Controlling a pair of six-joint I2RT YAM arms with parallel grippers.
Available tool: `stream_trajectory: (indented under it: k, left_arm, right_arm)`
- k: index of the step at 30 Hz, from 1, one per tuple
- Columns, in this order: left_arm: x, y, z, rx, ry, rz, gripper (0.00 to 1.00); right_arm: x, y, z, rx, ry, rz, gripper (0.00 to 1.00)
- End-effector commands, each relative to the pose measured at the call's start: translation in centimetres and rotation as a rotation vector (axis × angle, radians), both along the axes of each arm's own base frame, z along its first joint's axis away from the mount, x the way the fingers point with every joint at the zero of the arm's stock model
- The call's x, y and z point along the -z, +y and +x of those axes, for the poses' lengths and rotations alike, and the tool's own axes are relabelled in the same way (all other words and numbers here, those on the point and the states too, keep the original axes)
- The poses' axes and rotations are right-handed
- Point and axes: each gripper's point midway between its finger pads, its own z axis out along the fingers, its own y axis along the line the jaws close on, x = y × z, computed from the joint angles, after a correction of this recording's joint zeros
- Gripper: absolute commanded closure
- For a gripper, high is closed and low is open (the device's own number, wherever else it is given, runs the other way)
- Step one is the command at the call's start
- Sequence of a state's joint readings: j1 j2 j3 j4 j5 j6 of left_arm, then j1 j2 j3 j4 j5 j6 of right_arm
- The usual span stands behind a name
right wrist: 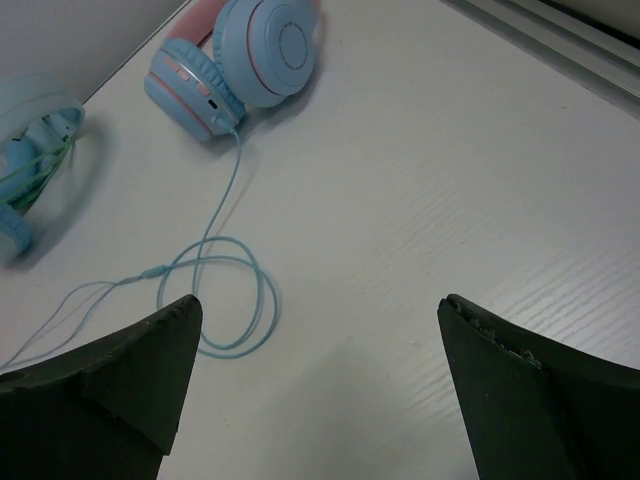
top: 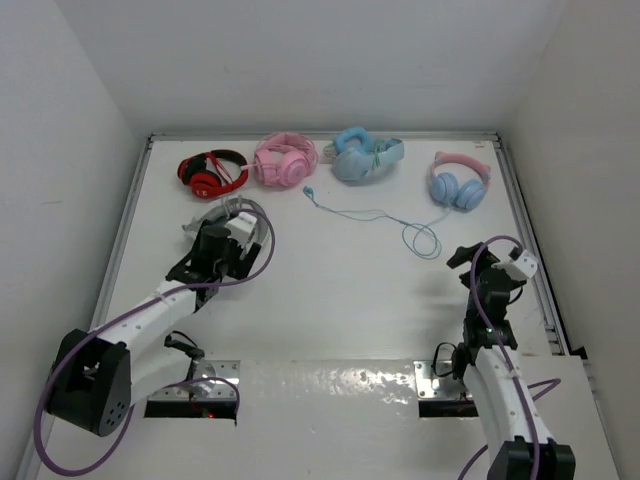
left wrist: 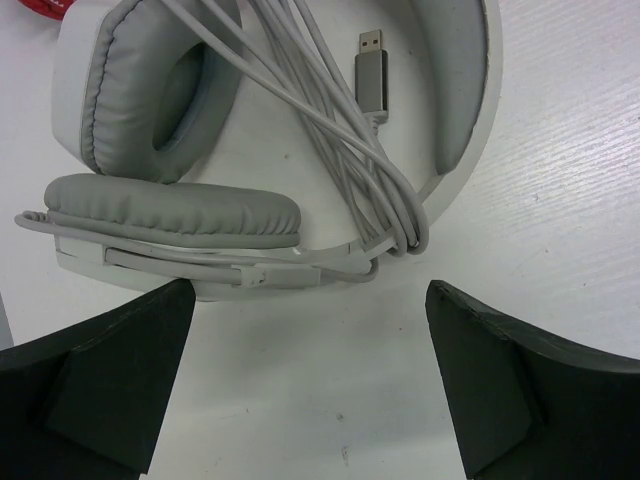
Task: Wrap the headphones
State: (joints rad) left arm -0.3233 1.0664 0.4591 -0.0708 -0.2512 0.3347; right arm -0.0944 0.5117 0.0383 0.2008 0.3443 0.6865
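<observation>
**Task status:** not begun, in my assessment. The headphones (top: 460, 184), blue cups on a pink eared band, lie at the far right of the surface (top: 330, 300), close to the back wall. Their teal cable (right wrist: 236, 170) trails loose leftward across the surface and forms one open loop a little way from the cups. No turn lies around the band or cups.

**Fingers:** the right fingers (right wrist: 110, 390) stand wide apart and empty, short of that loop, touching nothing. The left fingers (left wrist: 100, 390) are likewise spread and empty above a white headset (left wrist: 170, 215) with a bundled cord and its USB plug (left wrist: 372, 75) showing.

**Outstanding:** gathering the whole cable and winding it on.

**Markings:** no brand, label or lettering is legible in any view.
</observation>
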Motion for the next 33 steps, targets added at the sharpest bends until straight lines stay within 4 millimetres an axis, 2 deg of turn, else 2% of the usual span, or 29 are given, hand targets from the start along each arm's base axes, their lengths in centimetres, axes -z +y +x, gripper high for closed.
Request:
stream_trajectory:
  k: [1,4,5,6,7,8,9,10,11,12,13,14,15,16,17,18,19,20,21,22,23,24,25,26,27,28,29,30,33]
  left_arm:
    - [-1.6,0.2,1.0,-0.037,-0.07,-0.03,0.02]
    - [-1.6,-0.2,1.1,-0.022,-0.061,-0.041,0.01]
    - [-1.7,-0.3,1.1,-0.017,-0.059,-0.046,0.01]
    - [-1.6,-0.3,1.0,-0.011,-0.055,-0.045,0.01]
    - [-1.6,-0.5,1.0,-0.003,-0.051,-0.045,0.01]
    - [-1.5,-0.6,0.9,0.015,-0.044,-0.043,0.01]
    - [-1.4,-0.7,0.8,0.024,-0.038,-0.041,0.01]
    - [-1.3,-0.8,0.7,0.037,-0.031,-0.037,0.01]
    - [-1.3,-1.1,0.7,0.058,-0.027,-0.044,0.01]
    - [-1.1,-1.2,0.5,0.076,-0.014,-0.035,0.01]
    - [-1.2,-1.4,0.4,0.086,-0.011,-0.035,0.01]
    - [-1.2,-1.5,0.4,0.096,-0.008,-0.039,0.01]
    - [-1.2,-1.5,0.3,0.1,-0.005,-0.035,0.01]
    - [-1.1,-1.5,0.3,0.101,-0.003,-0.037,0.01]
    - [-1.1,-1.6,0.3,0.106,-0.001,-0.038,0.01]
    - [-1.0,-1.7,0.3,0.113,0.004,-0.037,0.01]
    - [-0.9,-1.8,0.2,0.122,0.011,-0.036,0.01]
    - [-0.7,-1.8,0.1,0.126,0.022,-0.033,0.02]
    - [-0.7,-1.9,0.2,0.129,0.025,-0.033,0.02]
    - [-0.7,-1.9,0.2,0.126,0.027,-0.034,0.02]
    - [-0.5,-1.9,0.2,0.129,0.034,-0.031,0.02]
    - [-0.5,-1.9,0.2,0.13,0.037,-0.029,0.03]
    - [-0.5,-1.9,0.3,0.131,0.037,-0.03,0.03]
    - [-0.4,-2.0,0.2,0.133,0.044,-0.03,0.04]
    - [-0.2,-1.9,0.2,0.132,0.051,-0.025,0.04]
    - [-0.2,-1.9,0.2,0.133,0.054,-0.025,0.04]
    - [-0.2,-2.0,0.3,0.136,0.056,-0.026,0.04]
    - [-0.1,-2.0,0.3,0.136,0.061,-0.022,0.05]
    - [0.1,-2.0,0.2,0.141,0.069,-0.021,0.05]
  right_arm:
    - [4.5,-0.2,-1.8,0.033,0.09,0.016,0.01]
    - [3.9,-0.2,-1.1,0.009,0.12,-0.01,0.01]
    - [1.1,-0.4,0.4,0.014,0.083,-0.018,0.01]
    - [0.2,-0.6,1.0,0.018,0.089,-0.024,0.01]
    - [0.6,-0.7,1.5,0.018,0.165,-0.026,0.01]
    - [-3.6,-1.0,3.9,0.012,0.123,-0.052,0.01]
    - [-4.5,-1.2,5.0,0.01,0.146,-0.063,0.01]
    - [-2.7,-1.2,5.7,0.0,0.271,-0.054,0.01]
    - [-6.7,-1.6,8.7,0.001,0.223,-0.065,0.01]
    - [-6.4,-1.9,9.3,0.002,0.291,-0.079,0.01]
    - [-4.6,-2.3,10.8,0.01,0.375,-0.079,0.01]
    - [-7.4,-2.8,13.3,0.024,0.332,-0.086,0.03]
    - [-7.2,-3.1,14.2,0.034,0.353,-0.088,0.22]
    - [-7.6,-3.3,15.4,0.046,0.347,-0.089,0.34]
    - [-7.7,-3.6,17.3,0.071,0.337,-0.076,0.4]
    - [-8.0,-4.4,18.2,0.115,0.317,-0.082,0.38]
    - [-7.8,-4.8,19.7,0.145,0.311,-0.075,0.31]
    - [-7.7,-5.7,20.2,0.195,0.315,-0.089,0.23]
    - [-7.3,-6.1,20.7,0.219,0.331,-0.094,0.2]
    - [-8.3,-6.5,22.0,0.244,0.312,-0.095,0.17]
    - [-5.5,-6.8,22.2,0.258,0.399,-0.105,0.15]
    - [-4.9,-7.3,22.5,0.281,0.423,-0.115,0.14]
    - [-5.3,-7.4,23.7,0.28,0.414,-0.118,0.12]
    - [-4.6,-7.5,24.1,0.274,0.432,-0.117,0.11]
    - [-2.2,-7.3,24.3,0.26,0.492,-0.115,0.11]
    - [-1.8,-6.9,25.1,0.236,0.493,-0.104,0.11]
    - [-1.0,-6.9,25.1,0.233,0.515,-0.102,0.11]
    - [0.9,-7.0,25.0,0.241,0.55,-0.096,0.11]
    - [3.2,-7.3,24.5,0.267,0.586,-0.081,0.17]
